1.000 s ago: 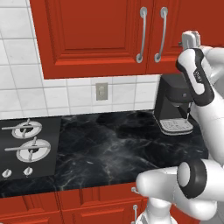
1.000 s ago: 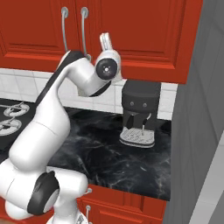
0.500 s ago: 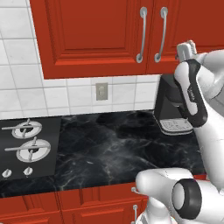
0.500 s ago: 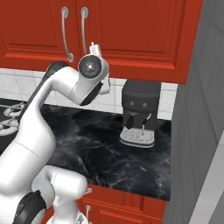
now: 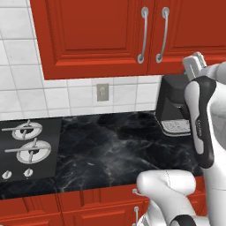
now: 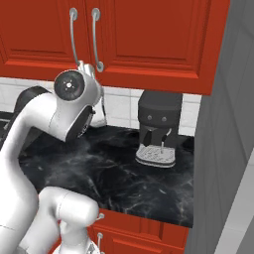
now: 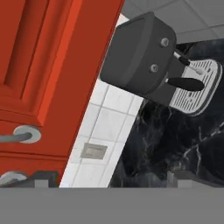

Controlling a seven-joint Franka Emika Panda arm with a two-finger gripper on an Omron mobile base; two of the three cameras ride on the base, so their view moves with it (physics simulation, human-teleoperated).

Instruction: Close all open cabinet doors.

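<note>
Overhead, red cabinet doors (image 5: 145, 31) flush shut, gripper (image 7: 109, 177) spread wide just below them, empty.

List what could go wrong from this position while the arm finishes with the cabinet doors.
1. The arm's upper link stands well out to the left of the coffee machine; a wide swing could knock it along the black counter.
2. The gripper is open and hangs just below the cabinet doors, beside their silver handles; a finger might snag a handle and pull a door open.
3. Both doors look shut from these angles, though a slight gap would be hard to spot.
</note>
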